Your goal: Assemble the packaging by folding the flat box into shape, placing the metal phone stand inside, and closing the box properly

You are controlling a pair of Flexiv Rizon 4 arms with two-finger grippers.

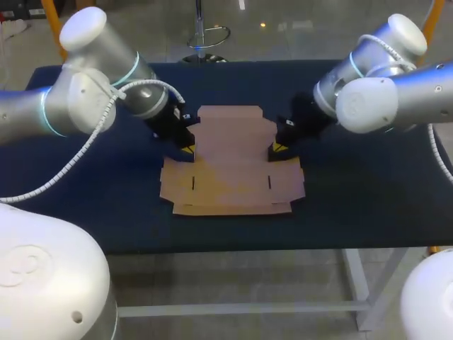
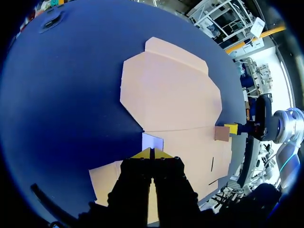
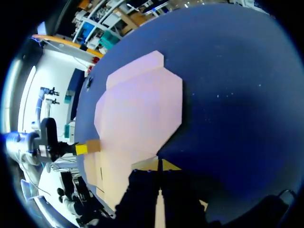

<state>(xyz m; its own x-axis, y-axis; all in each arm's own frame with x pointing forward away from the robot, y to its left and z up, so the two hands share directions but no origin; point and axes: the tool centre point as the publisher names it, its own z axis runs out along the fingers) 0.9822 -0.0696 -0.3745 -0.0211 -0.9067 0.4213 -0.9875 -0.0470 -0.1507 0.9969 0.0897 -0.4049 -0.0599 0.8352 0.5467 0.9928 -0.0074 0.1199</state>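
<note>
The flat box (image 1: 230, 166) lies unfolded on the dark blue tabletop (image 1: 85, 205), between the two sets of jaws. The left arm (image 1: 85, 99) brings the left jaws down at the notch in one side edge of the card, and the right arm (image 1: 382, 92) sets the right jaws at the matching notch on the opposite side.

The left jaws are clenched, their yellow fingertips (image 2: 145, 154) pressed together with only a thin line between them. A small pale flap (image 2: 153, 141) stands right ahead of them, touching or nearly touching. I cannot tell whether any card is nipped between them. The broad panel of the box spreads out ahead of these jaws, and more card lies under and beside them.

The right jaws are clenched the same way, fingertips (image 3: 172, 166) closed at the card's edge. The wide panel reaches ahead and to one side of them, with bare tabletop on the other side. A small brown flap (image 3: 93, 145) sits against the tip of the left jaws across the box.
</note>
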